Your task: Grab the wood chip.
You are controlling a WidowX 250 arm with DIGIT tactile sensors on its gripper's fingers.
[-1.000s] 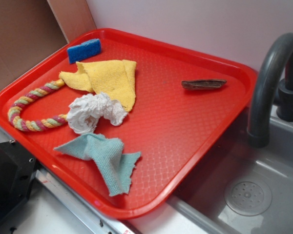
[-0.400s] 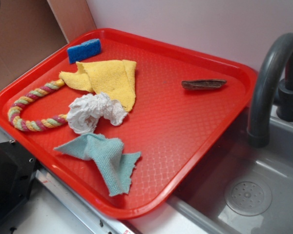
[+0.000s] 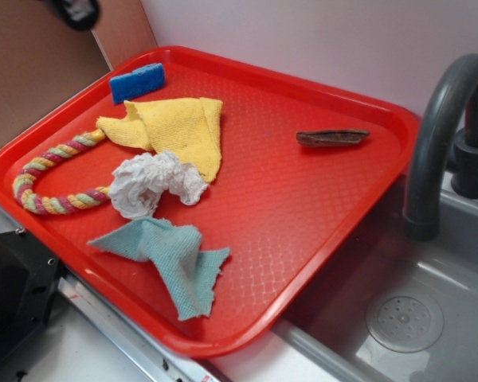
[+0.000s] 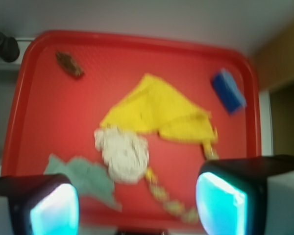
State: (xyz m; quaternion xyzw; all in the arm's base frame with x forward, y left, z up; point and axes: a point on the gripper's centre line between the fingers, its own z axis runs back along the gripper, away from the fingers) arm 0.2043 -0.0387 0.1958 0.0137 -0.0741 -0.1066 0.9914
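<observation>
Exterior view first: we see the small dark brown sliver of wood, the wood chip (image 3: 332, 138), lying flat on the red plastic tray (image 3: 303, 231) near its far right rim, well apart from the yellow cloth (image 3: 175, 131), crumpled white paper (image 3: 151, 183), teal cloth (image 3: 171, 255), blue sponge (image 3: 137, 82) and multicoloured rope (image 3: 52, 179). Only a dark edge of our gripper (image 3: 73, 11) shows at the top left corner.

Wrist view: our gripper (image 4: 137, 205) hangs above the tray (image 4: 49, 122), its fingers (image 4: 220, 203) spread wide and holding nothing. The wood chip (image 4: 70, 64) sits at the upper left, far from the fingers.

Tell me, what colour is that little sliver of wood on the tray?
Dark brown; the wood chip shows best in the exterior view.
</observation>
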